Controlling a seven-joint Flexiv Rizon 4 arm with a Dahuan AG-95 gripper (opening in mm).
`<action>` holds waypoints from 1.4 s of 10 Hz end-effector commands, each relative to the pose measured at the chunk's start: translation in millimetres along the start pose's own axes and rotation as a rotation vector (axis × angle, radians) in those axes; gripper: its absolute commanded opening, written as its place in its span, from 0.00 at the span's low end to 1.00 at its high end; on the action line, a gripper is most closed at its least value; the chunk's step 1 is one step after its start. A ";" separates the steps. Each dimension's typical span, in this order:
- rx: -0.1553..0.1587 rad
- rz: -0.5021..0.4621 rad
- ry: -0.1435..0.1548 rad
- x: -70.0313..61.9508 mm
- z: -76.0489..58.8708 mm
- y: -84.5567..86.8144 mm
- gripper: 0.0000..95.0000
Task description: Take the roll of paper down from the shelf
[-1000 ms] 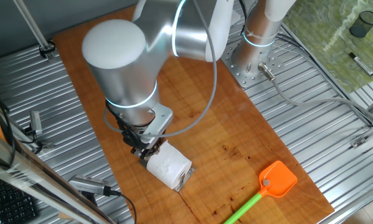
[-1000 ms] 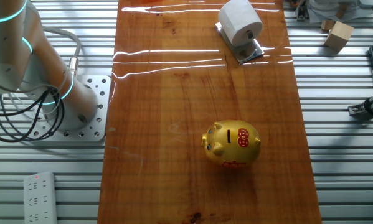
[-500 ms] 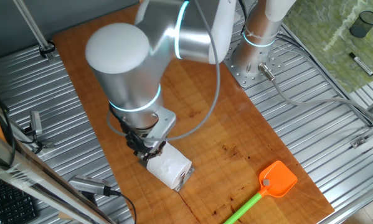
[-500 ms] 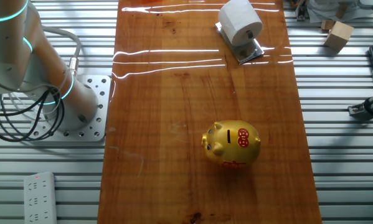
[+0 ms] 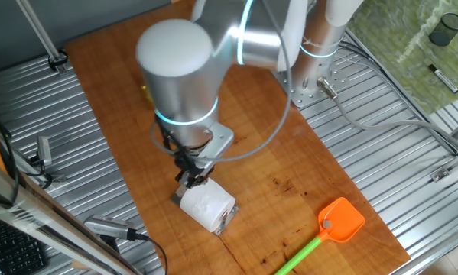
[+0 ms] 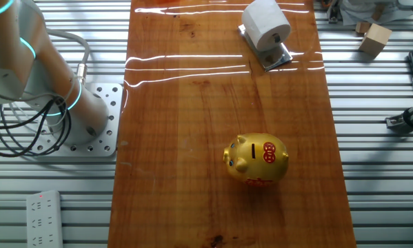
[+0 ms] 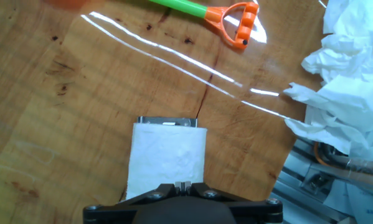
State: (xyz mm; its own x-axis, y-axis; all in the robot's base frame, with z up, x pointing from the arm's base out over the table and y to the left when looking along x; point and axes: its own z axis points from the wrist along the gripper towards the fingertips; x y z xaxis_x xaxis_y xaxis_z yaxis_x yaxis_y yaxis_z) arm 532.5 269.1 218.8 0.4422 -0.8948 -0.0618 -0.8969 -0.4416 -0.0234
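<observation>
The roll of paper (image 5: 207, 205) is a white cylinder lying on its side on the shelf (image 5: 227, 222), a low shiny metal stand on the wooden board. It also shows at the far edge of the other fixed view (image 6: 266, 25), with the shelf (image 6: 278, 57) sticking out under it. In the hand view the roll (image 7: 167, 155) lies straight below, with the shelf's far rim (image 7: 167, 120) beyond it. My gripper (image 5: 194, 178) hangs just above the roll's upper left end. Its fingertips (image 7: 183, 185) are pressed together with nothing between them.
A golden piggy bank (image 6: 256, 160) stands on the wooden board (image 6: 192, 138). An orange and green swatter (image 5: 341, 220) lies near the board's corner, well away from the roll. Crumpled white paper (image 7: 348, 93) lies off the board. The arm's base (image 5: 313, 69) is bolted beside the board.
The arm has swung to the right and the gripper has shifted a little right and up over the roll. The roll and the shelf have not moved.
</observation>
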 end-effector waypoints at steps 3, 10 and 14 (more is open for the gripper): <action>0.005 0.020 0.049 -4.1 7.4 0.6 0.00; 0.020 0.015 0.059 -9.5 43.1 -6.5 0.00; 0.024 0.026 0.059 -5.5 62.5 -6.1 0.00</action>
State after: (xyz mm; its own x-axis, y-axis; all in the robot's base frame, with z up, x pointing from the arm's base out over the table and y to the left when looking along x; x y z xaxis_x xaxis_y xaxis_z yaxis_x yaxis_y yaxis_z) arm 536.1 281.5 156.2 0.4169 -0.9089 -0.0050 -0.9081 -0.4163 -0.0444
